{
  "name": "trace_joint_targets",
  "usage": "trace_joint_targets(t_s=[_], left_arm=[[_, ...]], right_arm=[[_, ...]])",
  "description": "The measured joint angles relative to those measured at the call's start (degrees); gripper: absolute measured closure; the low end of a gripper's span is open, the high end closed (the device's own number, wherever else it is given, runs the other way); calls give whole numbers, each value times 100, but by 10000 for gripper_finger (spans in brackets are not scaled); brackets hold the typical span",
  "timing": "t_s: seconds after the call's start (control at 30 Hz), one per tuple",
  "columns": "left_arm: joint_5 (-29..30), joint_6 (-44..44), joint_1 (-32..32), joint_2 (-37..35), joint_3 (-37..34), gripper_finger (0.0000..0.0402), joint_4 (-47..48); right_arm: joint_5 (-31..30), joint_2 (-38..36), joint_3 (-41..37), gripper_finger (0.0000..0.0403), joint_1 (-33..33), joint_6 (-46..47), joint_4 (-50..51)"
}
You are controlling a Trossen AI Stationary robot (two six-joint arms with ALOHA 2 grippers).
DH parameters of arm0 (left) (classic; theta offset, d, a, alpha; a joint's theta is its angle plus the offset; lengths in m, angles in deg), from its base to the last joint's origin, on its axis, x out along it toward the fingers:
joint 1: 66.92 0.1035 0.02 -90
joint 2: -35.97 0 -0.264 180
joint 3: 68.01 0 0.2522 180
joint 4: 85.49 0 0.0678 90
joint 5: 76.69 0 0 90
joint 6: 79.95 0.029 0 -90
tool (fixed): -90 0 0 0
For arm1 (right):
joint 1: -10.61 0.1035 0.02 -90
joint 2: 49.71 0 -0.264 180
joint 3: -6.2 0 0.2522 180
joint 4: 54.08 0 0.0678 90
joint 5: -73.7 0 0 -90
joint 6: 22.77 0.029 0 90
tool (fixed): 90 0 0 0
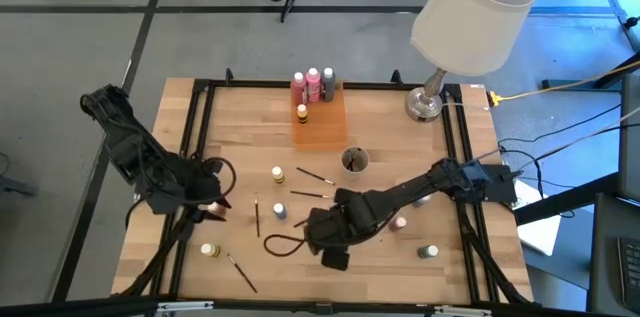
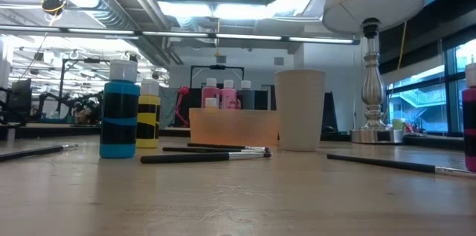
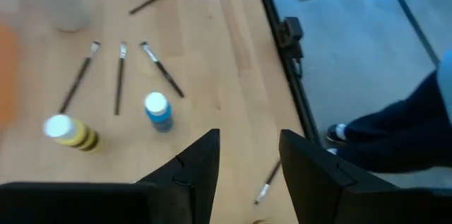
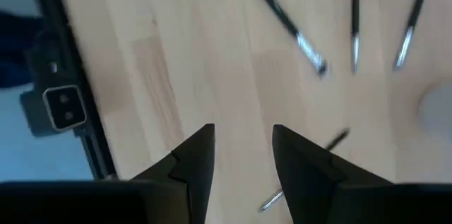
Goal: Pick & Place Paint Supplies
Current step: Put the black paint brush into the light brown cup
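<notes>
Paintbrush lay flat on the tabletop just beneath the right tool, its long axis slanting across the gap between the spread, empty jaws. The left tool, likewise spread and empty, hung well apart, so the right arm looked nearer.

lamp: shade cut by low view's top edge
red-pink bottle: cut by right edge, beside lamp
orange tray: blurred, mostly cut off
person's shoe: partly behind left gripper
brushes near cup: blurred, cropped
</notes>
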Motion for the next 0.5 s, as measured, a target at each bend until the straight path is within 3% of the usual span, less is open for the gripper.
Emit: trace_joint_targets(t_s=[0.1, 0.23, 0.5], left_arm=[[241, -19, 0, -64, 0, 258, 99], [370, -48, 2, -121, 2, 258, 124], [432, -50, 2, -131, 2, 258, 259]], right_arm=[[-5, -29, 12, 257, -53, -654, -391], [0, -63, 9, 257, -55, -441, -979], [2, -63, 9, 257, -137, -502, -983]])
